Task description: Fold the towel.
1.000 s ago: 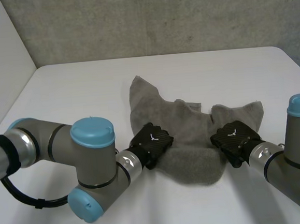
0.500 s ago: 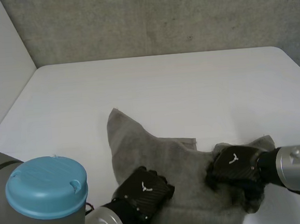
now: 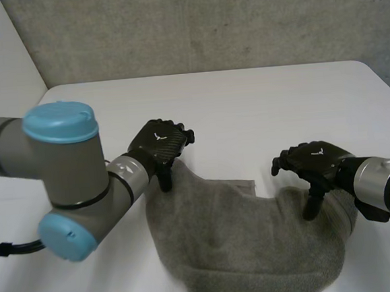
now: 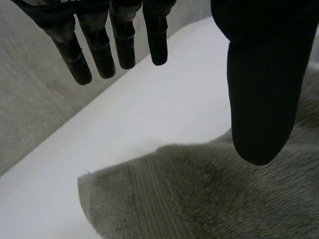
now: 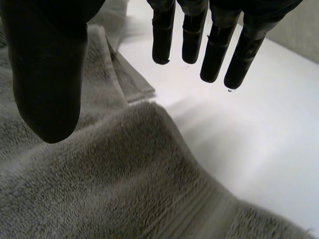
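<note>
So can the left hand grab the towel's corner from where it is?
Probably yes. The left hand hangs open just over a corner of the towel, and nothing lies between its fingers and the cloth.

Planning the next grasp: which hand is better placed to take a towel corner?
Probably left: the open left hand has a free corner of the towel at its fingertips. The right hand, also open, hangs over an edge.

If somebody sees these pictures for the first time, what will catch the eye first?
First the grey towel, lying rumpled at the near side of the white table. Then the two black hands, both open: the left hand at the towel's far left corner, the right hand over its far right part, neither one gripping the cloth.
</note>
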Available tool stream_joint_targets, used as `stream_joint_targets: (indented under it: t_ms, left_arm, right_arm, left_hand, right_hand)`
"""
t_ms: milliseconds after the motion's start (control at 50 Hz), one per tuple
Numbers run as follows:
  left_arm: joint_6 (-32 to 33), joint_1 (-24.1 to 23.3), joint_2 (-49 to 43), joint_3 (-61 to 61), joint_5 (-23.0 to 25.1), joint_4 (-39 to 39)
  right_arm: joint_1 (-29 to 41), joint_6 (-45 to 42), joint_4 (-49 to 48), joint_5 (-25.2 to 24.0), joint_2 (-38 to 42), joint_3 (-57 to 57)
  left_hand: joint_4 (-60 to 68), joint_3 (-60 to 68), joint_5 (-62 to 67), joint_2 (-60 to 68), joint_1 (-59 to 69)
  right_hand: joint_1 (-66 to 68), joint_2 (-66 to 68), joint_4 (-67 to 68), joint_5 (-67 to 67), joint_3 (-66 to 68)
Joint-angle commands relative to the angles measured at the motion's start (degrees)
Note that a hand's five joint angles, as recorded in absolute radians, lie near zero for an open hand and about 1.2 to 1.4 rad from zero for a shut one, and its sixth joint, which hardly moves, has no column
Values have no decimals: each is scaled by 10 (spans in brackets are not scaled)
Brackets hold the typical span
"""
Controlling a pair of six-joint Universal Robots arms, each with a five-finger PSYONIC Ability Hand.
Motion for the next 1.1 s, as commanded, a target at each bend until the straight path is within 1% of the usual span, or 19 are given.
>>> stream_joint_targets:
  t_ms: [20,160,200,260,280,500,640,720,820,860,880,900,920,940,960,980,1000,1020,1100]
  left_arm:
    - [34,7,-72,49,40,-18]
    - [90,14,-99,62,62,-24]
    - [101,14,-105,69,60,-26]
    - [113,14,-110,77,39,-25]
    - [116,16,-110,79,26,-24]
    - [151,30,-132,92,13,-26]
    - [167,31,-124,97,14,-20]
    - [167,32,-124,116,14,-5]
    - [167,34,-123,158,1,61]
    - [160,38,-106,193,-27,140]
    - [160,38,-106,193,-27,140]
    - [152,39,-88,202,-54,189]
    - [134,40,-61,202,-91,249]
    - [134,40,-61,202,-91,249]
    - [109,42,-32,193,-126,311]
    - [109,42,-32,193,-126,312]
    - [80,44,-7,175,-153,361]
    - [55,51,16,152,-169,405]
    - [32,65,51,101,-169,443]
  right_arm:
    - [2,5,-11,50,42,0]
    - [3,2,-11,61,62,-7]
    - [4,2,-12,61,62,-9]
    - [4,2,-13,61,58,-10]
    - [4,-1,-15,61,55,-9]
    - [3,-34,-14,52,55,-6]
    - [5,-53,-13,54,56,-32]
    - [18,-64,-13,62,57,-96]
    - [24,-54,-34,74,56,-206]
    - [28,-48,-75,87,55,-253]
    - [29,-36,-144,104,49,-279]
    - [31,-19,-236,125,33,-287]
    - [31,-19,-237,126,33,-287]
    - [34,0,-337,145,-3,-279]
    - [34,0,-338,145,-3,-279]
    - [35,18,-417,164,-40,-266]
    - [35,31,-464,172,-73,-249]
    - [35,31,-464,172,-73,-249]
    - [28,45,-436,167,-83,-236]
  left_hand:
    - [30,31,33,31,29]
    - [33,35,36,35,33]
    - [37,38,39,38,36]
    - [42,43,44,43,41]
    - [45,46,48,46,44]
    - [143,144,145,144,142]
    - [539,540,541,540,538]
    - [598,600,601,600,598]
    - [598,600,601,600,598]
    - [598,600,601,600,598]
    - [598,600,601,600,598]
    - [598,600,601,600,598]
    - [598,600,601,600,598]
    - [598,600,601,600,598]
    - [598,600,601,600,598]
    - [598,600,601,600,598]
    - [598,600,601,600,598]
    - [598,600,601,600,598]
    - [598,600,601,600,598]
  right_hand:
    - [15,14,22,28,17]
    - [168,167,176,181,170]
    - [372,371,380,385,374]
    - [469,468,477,482,471]
    - [570,570,578,584,573]
    - [581,580,589,594,583]
    - [581,580,589,594,583]
    - [581,580,589,594,583]
    - [581,580,589,594,583]
    - [581,580,589,594,583]
    - [581,580,589,594,583]
    - [581,580,589,594,583]
    - [581,580,589,594,583]
    - [581,580,589,594,583]
    - [581,580,589,594,583]
    - [581,580,589,594,583]
    - [581,580,589,594,583]
    - [581,580,589,594,583]
    - [581,580,589,594,583]
